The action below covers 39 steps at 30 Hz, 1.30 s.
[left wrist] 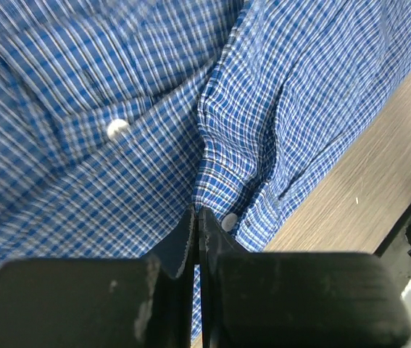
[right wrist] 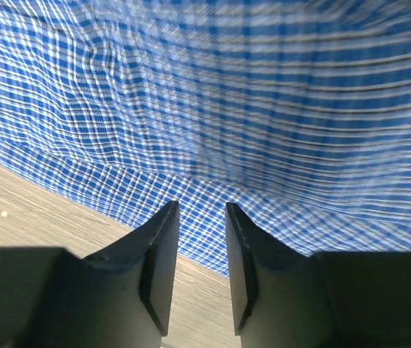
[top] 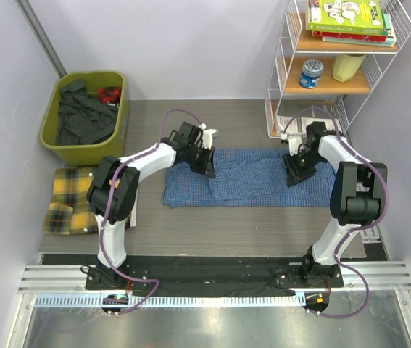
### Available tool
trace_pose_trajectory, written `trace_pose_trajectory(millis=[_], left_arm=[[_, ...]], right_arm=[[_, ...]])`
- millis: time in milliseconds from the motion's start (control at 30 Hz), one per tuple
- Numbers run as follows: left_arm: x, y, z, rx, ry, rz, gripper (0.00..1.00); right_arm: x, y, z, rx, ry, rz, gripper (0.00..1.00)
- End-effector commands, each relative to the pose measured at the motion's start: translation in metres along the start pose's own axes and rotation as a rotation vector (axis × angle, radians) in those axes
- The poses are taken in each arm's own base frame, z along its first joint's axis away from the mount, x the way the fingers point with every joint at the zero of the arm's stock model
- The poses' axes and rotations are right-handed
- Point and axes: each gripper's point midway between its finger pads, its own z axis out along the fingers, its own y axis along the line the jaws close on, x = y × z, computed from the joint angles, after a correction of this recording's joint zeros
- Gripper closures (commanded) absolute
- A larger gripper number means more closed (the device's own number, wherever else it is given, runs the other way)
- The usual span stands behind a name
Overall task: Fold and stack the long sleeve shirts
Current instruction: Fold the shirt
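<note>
The blue checked long sleeve shirt (top: 252, 177) lies partly folded into a long strip across the middle of the table. My left gripper (top: 206, 163) is down on its back left part. In the left wrist view that gripper (left wrist: 196, 212) is shut, pinching a raised fold of the blue shirt (left wrist: 118, 109) beside a white button. My right gripper (top: 297, 170) sits over the shirt's right part. In the right wrist view it (right wrist: 201, 210) stands open just above the edge of the blue cloth (right wrist: 263, 109), with nothing between its fingers. The yellow plaid shirt (top: 71, 199) lies folded at the table's left edge.
A green bin (top: 118, 138) holding dark clothes stands at the back left. A white wire shelf (top: 285, 72) with books and jars stands at the back right, close behind the right arm. Bare wooden tabletop (top: 248, 228) lies in front of the blue shirt.
</note>
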Motion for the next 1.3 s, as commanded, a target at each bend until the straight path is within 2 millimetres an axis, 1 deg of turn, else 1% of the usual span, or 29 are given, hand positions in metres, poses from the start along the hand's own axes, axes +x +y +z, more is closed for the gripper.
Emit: trace_pose_trajectory(millis=[0,33,100,133,200,300,333,367,400,433,467,500,533,567,600,667,700,767,800,833,867,900,933,1000,1067,1100,1167,1233,1267], left_arm=[[-0.019,0.006,-0.016,-0.048,0.002,0.077,1.00],[-0.027,0.011,-0.015,-0.069,0.001,0.101,1.00],[-0.026,0.019,-0.017,-0.102,0.034,0.100,1.00],[-0.033,0.020,-0.019,-0.117,0.030,0.118,1.00],[-0.018,0.031,-0.015,-0.147,0.100,0.096,1.00],[-0.003,0.044,-0.015,-0.189,0.144,0.094,1.00],[-0.001,0.044,-0.016,-0.184,0.145,0.097,0.97],[0.003,0.039,-0.017,-0.138,0.149,0.108,0.91],[-0.005,0.033,-0.018,-0.092,0.118,0.128,0.78],[-0.010,0.027,-0.020,-0.060,0.096,0.141,0.72],[-0.017,0.026,-0.023,-0.054,0.072,0.205,0.67],[-0.029,0.017,-0.027,-0.027,0.033,0.245,0.61],[-0.045,0.011,-0.029,-0.009,-0.017,0.294,0.58],[-0.055,0.007,-0.029,-0.001,-0.041,0.320,0.57],[-0.077,-0.003,-0.028,0.031,-0.086,0.350,0.54],[-0.097,-0.014,-0.019,0.063,-0.121,0.380,0.52],[-0.120,-0.020,-0.011,0.073,-0.159,0.382,0.52],[-0.138,-0.037,0.001,0.118,-0.192,0.399,0.51],[-0.145,-0.040,0.009,0.127,-0.204,0.392,0.51],[-0.156,-0.042,0.021,0.142,-0.221,0.366,0.51],[-0.160,-0.047,0.032,0.157,-0.235,0.369,0.51],[-0.163,-0.048,0.039,0.163,-0.241,0.357,0.51],[-0.166,-0.047,0.052,0.173,-0.247,0.332,0.51],[-0.171,-0.053,0.063,0.189,-0.271,0.335,0.50],[-0.167,-0.053,0.078,0.200,-0.268,0.307,0.49],[-0.169,-0.055,0.083,0.207,-0.285,0.311,0.48],[-0.163,-0.057,0.095,0.215,-0.274,0.301,0.48],[-0.159,-0.063,0.102,0.223,-0.266,0.305,0.48],[-0.157,-0.063,0.106,0.224,-0.260,0.300,0.48]], right_arm=[[-0.034,0.000,-0.037,-0.010,-0.148,-0.037,0.61],[-0.040,-0.002,-0.043,-0.007,-0.169,-0.041,0.61],[-0.043,-0.008,-0.049,0.002,-0.190,-0.027,0.61],[-0.047,-0.011,-0.053,0.015,-0.201,-0.026,0.60],[-0.045,-0.017,-0.048,0.031,-0.187,-0.018,0.60],[-0.038,-0.029,-0.037,0.069,-0.155,-0.009,0.59],[-0.034,-0.031,-0.034,0.072,-0.148,-0.001,0.59],[-0.033,-0.034,-0.033,0.079,-0.146,-0.002,0.59],[-0.031,-0.035,-0.032,0.076,-0.142,0.003,0.59],[-0.031,-0.038,-0.034,0.077,-0.150,0.012,0.59],[-0.032,-0.037,-0.036,0.068,-0.163,0.013,0.59],[-0.035,-0.038,-0.042,0.073,-0.182,0.005,0.59],[-0.036,-0.040,-0.045,0.075,-0.194,0.005,0.59],[-0.037,-0.041,-0.047,0.077,-0.197,0.006,0.59],[-0.041,-0.045,-0.051,0.095,-0.205,0.000,0.59],[-0.043,-0.052,-0.053,0.106,-0.216,0.007,0.58],[-0.045,-0.056,-0.055,0.114,-0.223,0.013,0.58],[-0.042,-0.065,-0.054,0.118,-0.220,0.041,0.57],[-0.041,-0.069,-0.054,0.122,-0.220,0.049,0.56],[-0.040,-0.073,-0.053,0.126,-0.218,0.062,0.56],[-0.039,-0.076,-0.055,0.126,-0.220,0.076,0.55],[-0.038,-0.081,-0.058,0.130,-0.229,0.097,0.54],[-0.036,-0.082,-0.059,0.123,-0.230,0.119,0.54],[-0.030,-0.083,-0.062,0.112,-0.227,0.143,0.51],[-0.026,-0.084,-0.060,0.106,-0.220,0.175,0.49],[-0.022,-0.086,-0.059,0.104,-0.215,0.198,0.49],[-0.017,-0.086,-0.055,0.082,-0.210,0.240,0.49],[-0.010,-0.087,-0.049,0.069,-0.197,0.278,0.49],[-0.009,-0.087,-0.048,0.056,-0.201,0.289,0.48]])
